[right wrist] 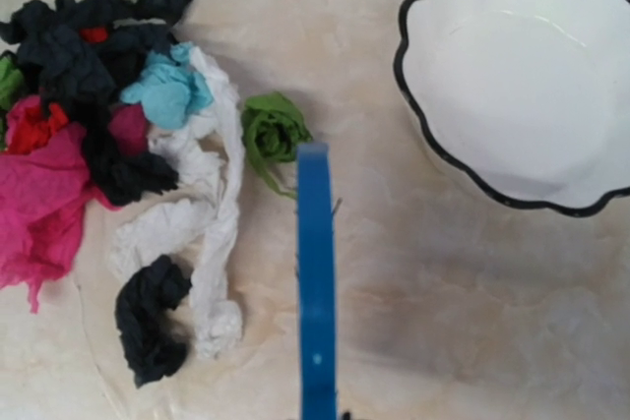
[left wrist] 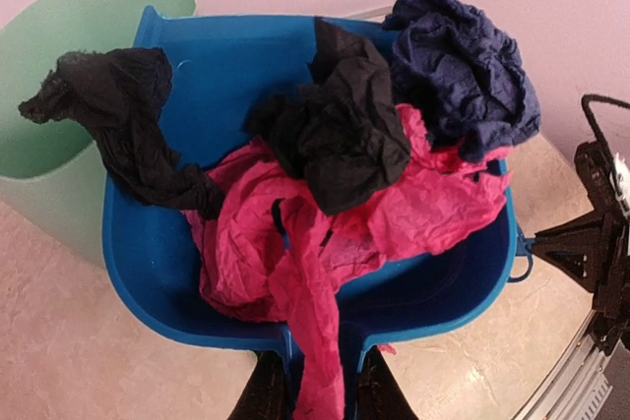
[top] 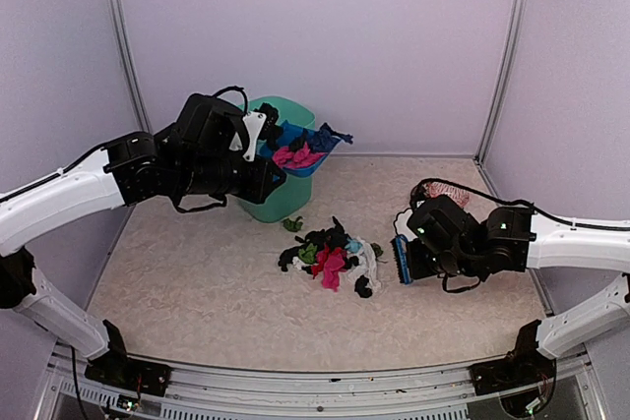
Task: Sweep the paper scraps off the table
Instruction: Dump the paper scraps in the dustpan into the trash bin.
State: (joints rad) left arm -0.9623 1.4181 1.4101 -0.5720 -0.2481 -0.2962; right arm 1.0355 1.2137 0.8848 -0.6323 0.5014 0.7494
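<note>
Paper scraps (top: pixel 330 258) crumpled on marbled table (top: pixel 197 272), left gripper (left wrist: pixel 317 386) clamps dustpan (left wrist: pixel 197 86) — right gripper (top: pixel 409 248) clamps brush (right wrist: pixel 315 272).

Pale lilac walls (top: pixel 315 36), metal corner strips (top: pixel 507 56); even light

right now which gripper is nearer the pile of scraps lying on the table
Right. The right gripper holds the blue brush low beside the scrap pile, at its right edge. The left gripper is up and farther back, holding the loaded blue dustpan at the green bin.

Blue dustpan (left wrist: pixel 217 76) holding pink, black, navy paper scraps (left wrist: pixel 394 213), green bin (left wrist: pixel 59 76) behind, claw (left wrist: pixel 317 395) apparently gripping it
</note>
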